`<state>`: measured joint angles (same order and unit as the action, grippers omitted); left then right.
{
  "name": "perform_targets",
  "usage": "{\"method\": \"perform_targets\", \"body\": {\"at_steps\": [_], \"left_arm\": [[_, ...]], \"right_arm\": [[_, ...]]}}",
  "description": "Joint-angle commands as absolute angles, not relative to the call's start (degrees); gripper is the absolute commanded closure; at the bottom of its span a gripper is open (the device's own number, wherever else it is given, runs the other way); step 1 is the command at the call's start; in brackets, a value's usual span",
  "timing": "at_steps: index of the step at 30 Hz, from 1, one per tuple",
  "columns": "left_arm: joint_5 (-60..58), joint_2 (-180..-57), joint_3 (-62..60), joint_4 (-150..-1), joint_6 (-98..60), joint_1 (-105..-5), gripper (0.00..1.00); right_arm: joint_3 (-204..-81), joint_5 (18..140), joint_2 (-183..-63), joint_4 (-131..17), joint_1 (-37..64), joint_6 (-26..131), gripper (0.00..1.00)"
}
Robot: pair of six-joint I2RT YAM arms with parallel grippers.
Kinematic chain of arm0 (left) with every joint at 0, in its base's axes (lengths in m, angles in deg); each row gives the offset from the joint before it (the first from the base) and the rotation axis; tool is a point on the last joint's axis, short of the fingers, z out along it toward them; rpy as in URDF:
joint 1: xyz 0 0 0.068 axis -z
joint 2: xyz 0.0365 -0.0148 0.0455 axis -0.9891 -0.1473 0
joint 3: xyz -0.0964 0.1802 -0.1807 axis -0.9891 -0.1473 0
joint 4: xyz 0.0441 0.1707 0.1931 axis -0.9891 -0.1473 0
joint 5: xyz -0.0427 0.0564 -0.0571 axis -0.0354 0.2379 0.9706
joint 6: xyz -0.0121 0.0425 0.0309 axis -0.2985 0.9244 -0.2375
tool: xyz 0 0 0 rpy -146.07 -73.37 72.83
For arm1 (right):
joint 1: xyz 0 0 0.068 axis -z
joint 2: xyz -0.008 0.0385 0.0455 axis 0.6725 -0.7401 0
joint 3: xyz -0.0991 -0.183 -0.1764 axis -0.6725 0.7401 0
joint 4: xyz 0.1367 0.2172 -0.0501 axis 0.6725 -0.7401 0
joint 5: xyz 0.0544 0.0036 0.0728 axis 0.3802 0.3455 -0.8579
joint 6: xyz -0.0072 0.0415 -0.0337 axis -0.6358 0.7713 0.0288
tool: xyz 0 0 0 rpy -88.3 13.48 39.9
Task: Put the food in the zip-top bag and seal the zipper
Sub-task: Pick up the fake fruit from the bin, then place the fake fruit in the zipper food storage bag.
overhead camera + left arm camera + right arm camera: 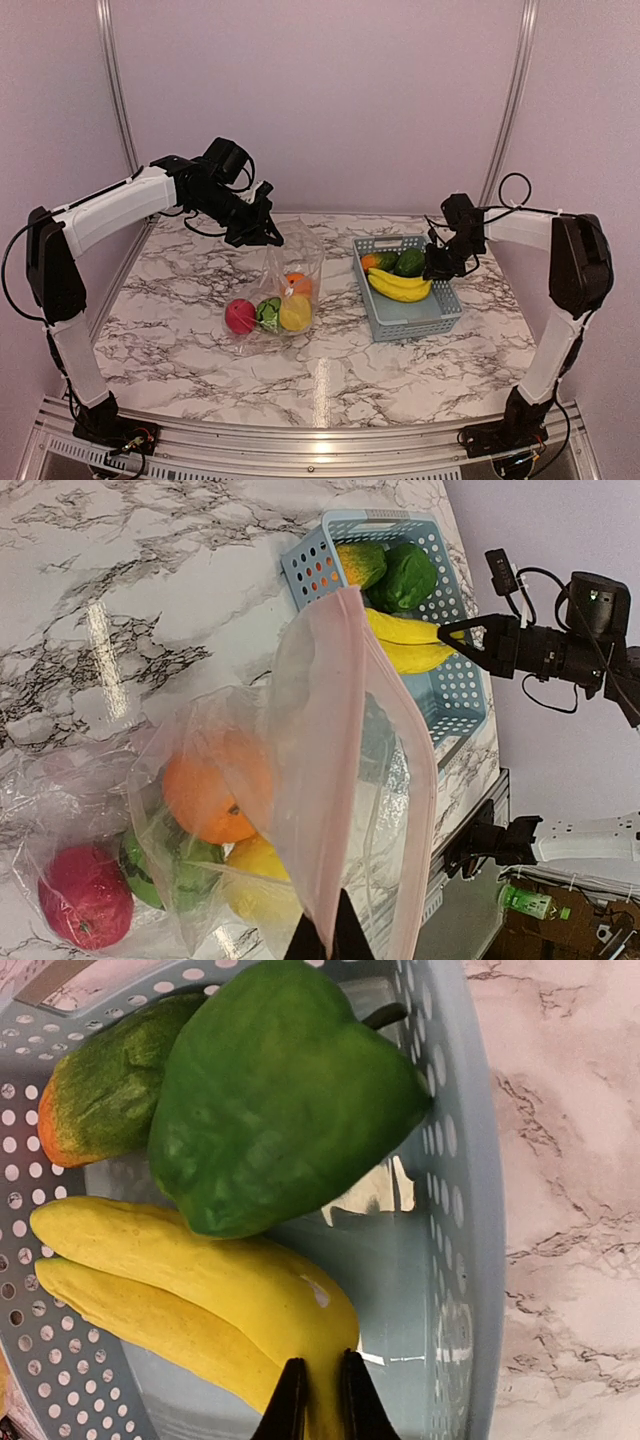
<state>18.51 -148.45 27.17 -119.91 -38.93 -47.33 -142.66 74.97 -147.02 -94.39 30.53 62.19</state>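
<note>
The clear zip-top bag (285,285) stands open on the table, its mouth lifted. My left gripper (262,226) is shut on its pinkish zipper edge (345,780), seen between the fingertips in the left wrist view (325,942). Inside lie a red apple (240,315), a striped green melon (268,313), a lemon (295,314) and an orange (297,283). My right gripper (437,268) is in the grey-blue basket (425,318), shut on the end of the yellow banana (200,1290). A green pepper (280,1100) lies against the banana.
A green and orange toy fruit (110,1080) lies in the basket's far corner beside the pepper. The basket wall (470,1210) runs close to my right fingers. Marble table (180,340) stretches in front of the bag. Frame posts stand at the back corners.
</note>
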Motion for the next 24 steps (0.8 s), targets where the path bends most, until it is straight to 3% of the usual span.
{"method": "perform_targets", "body": {"at_steps": [1, 13, 24], "left_arm": [[19.65, -149.79, 26.95, -119.99, -38.50, -47.03, 1.00], [20.55, -152.82, 28.15, -115.07, -40.18, -45.63, 1.00], [22.07, -153.38, 28.37, -111.04, -44.15, -43.29, 1.00]], "right_arm": [[-145.45, 77.53, -140.10, -99.27, 30.79, 61.18, 0.98], [-156.54, 71.70, -131.25, -97.78, 20.26, 63.23, 1.00], [-170.08, 83.91, -134.27, -105.28, 8.45, 52.63, 1.00]]}}
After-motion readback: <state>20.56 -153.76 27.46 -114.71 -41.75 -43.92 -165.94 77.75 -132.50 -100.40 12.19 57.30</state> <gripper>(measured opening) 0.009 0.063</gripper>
